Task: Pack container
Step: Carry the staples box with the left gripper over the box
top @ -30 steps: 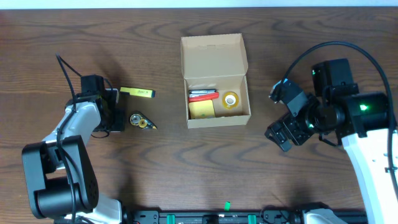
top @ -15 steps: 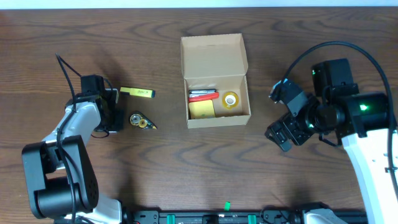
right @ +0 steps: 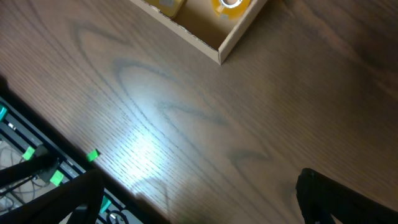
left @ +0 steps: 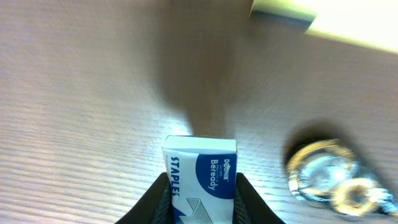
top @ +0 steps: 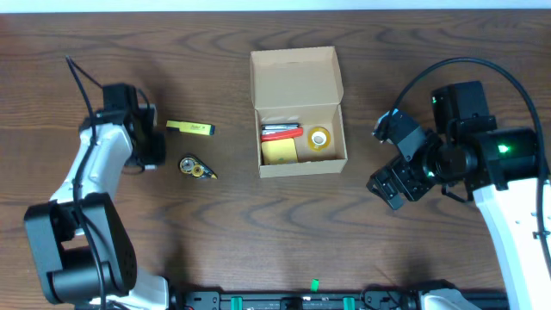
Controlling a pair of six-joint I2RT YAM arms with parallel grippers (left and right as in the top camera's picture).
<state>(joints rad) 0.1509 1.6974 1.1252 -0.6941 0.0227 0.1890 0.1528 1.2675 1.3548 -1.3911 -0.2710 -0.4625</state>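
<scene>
Container (top: 301, 167) flap open toward far edge; left gripper (left: 200, 194) clamps staples box (left: 200, 165), right gripper (right: 199, 186) spread

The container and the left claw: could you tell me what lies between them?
In the overhead view, a yellow marker and a small tape dispenser lie there.

Inventory, my table (top: 258, 232), dark wood:
1. Yellow highlighter (top: 190, 127), lying flat on my left side.
2. Yellow-and-black tape dispenser (top: 195, 167), near the highlighter and apart from it.
3. Staples box (left: 200, 171), blue and white, lettered STAPLES.
4. Inside the container (top: 293, 76): red pens (top: 281, 132), yellow notepad (top: 279, 151), tape roll (top: 319, 138) beside the pad.
5. Small green piece (top: 314, 282) at the front edge.
</scene>
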